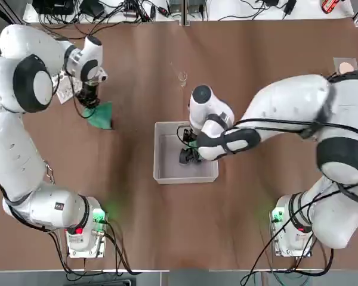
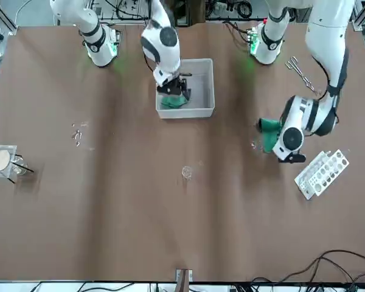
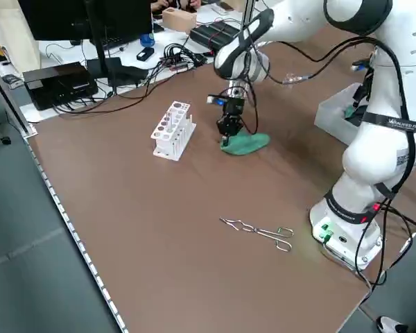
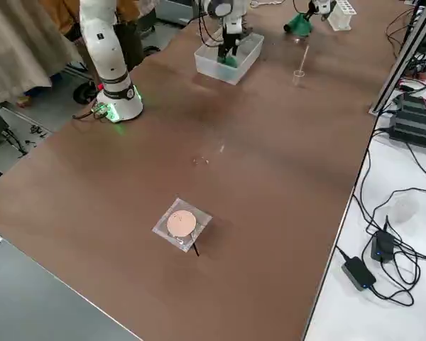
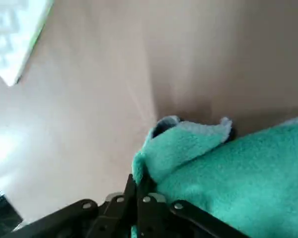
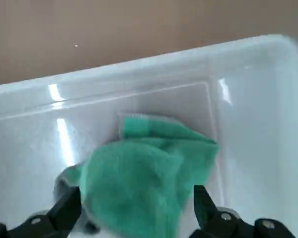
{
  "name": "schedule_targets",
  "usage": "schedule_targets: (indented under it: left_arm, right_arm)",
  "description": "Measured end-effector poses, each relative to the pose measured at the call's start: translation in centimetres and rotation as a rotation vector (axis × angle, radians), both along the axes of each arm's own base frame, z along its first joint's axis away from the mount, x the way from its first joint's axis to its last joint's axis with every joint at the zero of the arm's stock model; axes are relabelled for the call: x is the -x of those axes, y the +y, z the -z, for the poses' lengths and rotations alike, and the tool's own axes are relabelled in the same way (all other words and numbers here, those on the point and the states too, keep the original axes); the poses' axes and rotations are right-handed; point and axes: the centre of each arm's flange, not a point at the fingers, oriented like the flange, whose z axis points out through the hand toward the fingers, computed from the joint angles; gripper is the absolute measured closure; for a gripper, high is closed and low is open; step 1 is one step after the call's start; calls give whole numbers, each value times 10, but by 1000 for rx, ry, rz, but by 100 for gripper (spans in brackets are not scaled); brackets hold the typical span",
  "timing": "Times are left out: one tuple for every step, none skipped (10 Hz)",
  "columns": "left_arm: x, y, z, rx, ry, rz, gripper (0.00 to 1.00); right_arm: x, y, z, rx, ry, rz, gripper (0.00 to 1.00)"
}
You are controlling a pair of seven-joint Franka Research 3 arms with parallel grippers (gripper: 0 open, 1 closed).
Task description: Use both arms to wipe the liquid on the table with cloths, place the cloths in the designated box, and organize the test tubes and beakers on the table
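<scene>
Left gripper (image 5: 139,210): pinched tight on a green cloth (image 1: 101,115) that rests on the desk (image 1: 131,226), near the white rack (image 3: 173,129).
Right gripper (image 6: 136,210): wide, over the box (image 1: 161,176).
Second green cloth (image 6: 144,191): lies in the box.

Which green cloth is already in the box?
The green cloth under the right gripper lies in the white plastic box; the other is pinched on the table.

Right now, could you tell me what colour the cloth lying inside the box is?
Green; the cloth in the box shows best in the right wrist view.
</scene>
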Motion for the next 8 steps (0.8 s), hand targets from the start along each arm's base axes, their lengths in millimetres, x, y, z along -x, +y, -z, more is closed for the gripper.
schedule_targets:
  left_arm:
    - [12,18,6,-25,23,2,98]
    - [22,36,9,-49,43,4,98]
    - [33,53,9,-69,57,-6,98]
    - [45,66,7,-75,66,-23,98]
    - [58,69,4,-66,70,-32,98]
    - [67,66,0,-57,65,-33,98]
    - [65,57,-3,-41,35,-18,98]
    - [56,35,-6,-17,-19,10,98]
  right_arm:
    - [-3,3,14,4,4,4,0]
    - [-5,5,25,10,9,4,0]
    - [-5,7,31,11,10,4,1]
    - [-6,7,34,14,12,5,5]
    - [-7,8,33,13,11,5,10]
    - [-7,8,33,11,10,6,27]
    - [-8,10,31,11,10,6,44]
    - [-9,10,30,22,17,6,58]
